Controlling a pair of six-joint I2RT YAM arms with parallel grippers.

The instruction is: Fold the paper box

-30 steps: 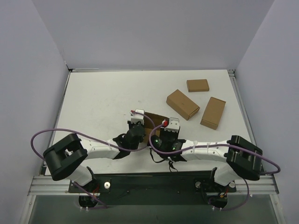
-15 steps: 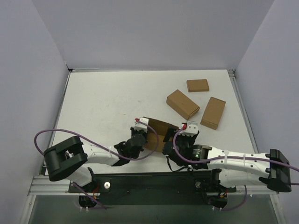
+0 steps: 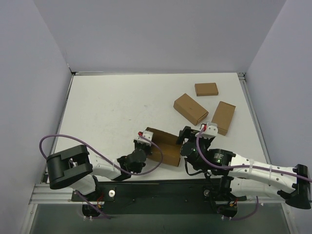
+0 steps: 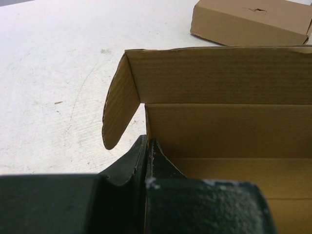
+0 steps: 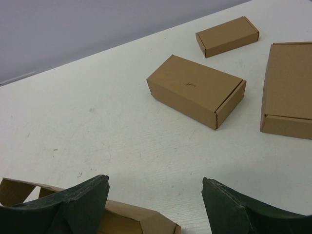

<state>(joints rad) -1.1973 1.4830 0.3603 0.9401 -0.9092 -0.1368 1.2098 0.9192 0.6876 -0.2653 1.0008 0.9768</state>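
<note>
The paper box (image 3: 165, 143) is a brown cardboard blank standing partly folded near the front middle of the table, its walls up and its inside (image 4: 229, 126) open. A rounded side flap (image 4: 117, 109) sticks out at its left end. My left gripper (image 3: 145, 141) is shut on the box's left wall, one finger outside and one inside (image 4: 147, 148). My right gripper (image 3: 191, 136) hovers just right of the box, open, with nothing between its fingers (image 5: 155, 189). The upper part of the box (image 5: 131, 219) shows on both sides of its left finger.
Three small ready-made brown boxes lie at the back right: a middle one (image 3: 190, 108), a small one (image 3: 206, 89) and one at the right (image 3: 222, 117). The same three appear in the right wrist view (image 5: 197, 90) (image 5: 227, 36) (image 5: 288, 87). Light grey walls enclose the table.
My right gripper has opened and let go of the box, and its arm has swung right. The left gripper has drawn the box nearer, so more of it shows.
</note>
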